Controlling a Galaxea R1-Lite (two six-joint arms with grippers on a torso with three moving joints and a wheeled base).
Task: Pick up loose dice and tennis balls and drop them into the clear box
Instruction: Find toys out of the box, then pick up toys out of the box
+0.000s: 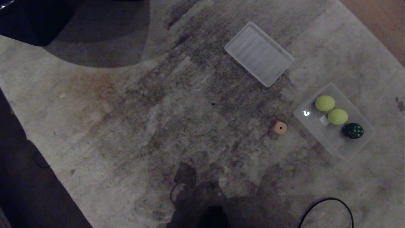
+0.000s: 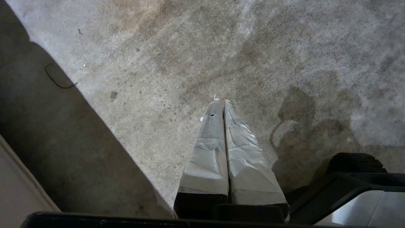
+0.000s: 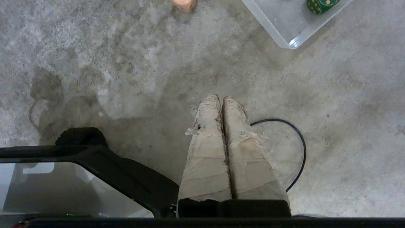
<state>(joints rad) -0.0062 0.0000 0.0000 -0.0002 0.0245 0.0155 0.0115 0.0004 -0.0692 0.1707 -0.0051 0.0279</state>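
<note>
The clear box [image 1: 303,122] stands on the grey carpet at the right. In it lie two yellow-green tennis balls [image 1: 325,103] [image 1: 337,116] and a dark green die [image 1: 352,130]. A pinkish-beige die [image 1: 279,127] sits loose on the carpet just left of the box. The right wrist view catches that die [image 3: 184,4], a corner of the box [image 3: 289,42] and the green die [image 3: 321,5]. My right gripper [image 3: 221,98] hangs shut and empty well short of them. My left gripper [image 2: 221,102] is shut over bare carpet. Neither arm is in the head view.
A flat ribbed translucent panel [image 1: 259,53] lies beyond the box. A black cable loop [image 1: 327,209] curls on the carpet at the near right, far below my right gripper's fingers [image 3: 240,126]. Dark floor [image 1: 28,177] borders the carpet on the left. My base casts a shadow [image 1: 196,196].
</note>
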